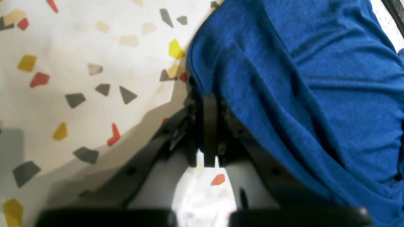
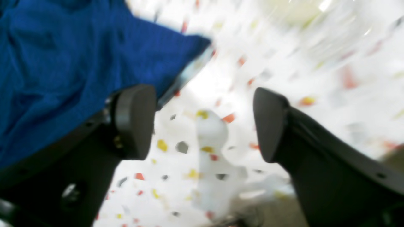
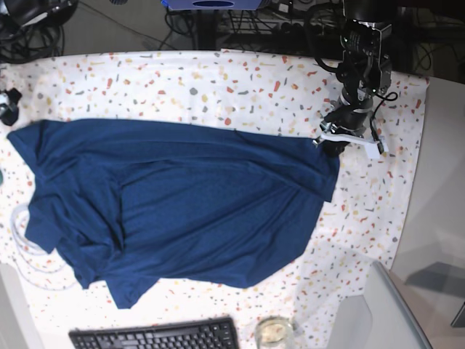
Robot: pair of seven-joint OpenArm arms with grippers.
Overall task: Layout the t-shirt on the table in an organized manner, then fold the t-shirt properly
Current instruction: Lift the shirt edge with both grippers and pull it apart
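Note:
The dark blue t-shirt (image 3: 182, 200) lies spread and wrinkled across the speckled table (image 3: 218, 83), one sleeve toward the left edge. My left gripper (image 3: 333, 139) sits at the shirt's right corner. In the left wrist view its jaws (image 1: 206, 101) are pressed together at the hem of the t-shirt (image 1: 300, 78), and the fabric runs in folds from the grip. In the blurred right wrist view my right gripper (image 2: 205, 123) stands open just off a corner of the t-shirt (image 2: 63, 63), nothing between its fingers. In the base view it shows only as a dark shape (image 3: 7, 104) at the far left.
A black keyboard (image 3: 152, 336) and a small glass jar (image 3: 273, 331) sit at the front edge. Bare grey surface (image 3: 439, 218) lies to the right of the cloth. Cables and dark equipment (image 3: 240, 14) crowd the back. A thin white loop (image 3: 20, 240) lies by the shirt's left side.

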